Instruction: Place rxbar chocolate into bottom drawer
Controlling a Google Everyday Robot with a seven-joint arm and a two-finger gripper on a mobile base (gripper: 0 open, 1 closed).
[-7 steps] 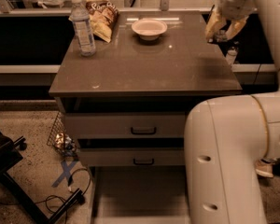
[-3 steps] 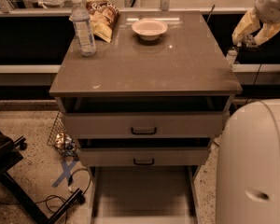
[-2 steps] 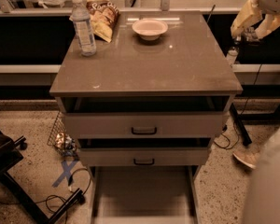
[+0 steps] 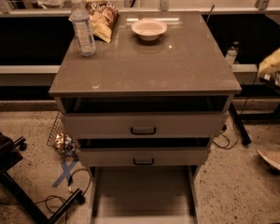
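The bottom drawer [image 4: 142,195] stands pulled out at the foot of the cabinet, and its flat grey floor shows nothing lying on it. The rxbar chocolate is not visible anywhere in this view. My gripper [image 4: 276,62] shows only as a yellowish shape at the right edge, beside and above the level of the cabinet's top [image 4: 177,64] and well above the drawer. Most of it is cut off by the frame edge.
On the cabinet's top stand a water bottle [image 4: 82,27], a crinkled chip bag [image 4: 102,15] and a white bowl [image 4: 149,28]. Two upper drawers with black handles [image 4: 143,130] are slightly ajar. A wire basket [image 4: 60,134], cables and a chair base lie left; a shoe [image 4: 273,160] lies right.
The big white arm body has swung out of view to the right. The gripper has moved from beside the cabinet's far right corner to the right frame edge.
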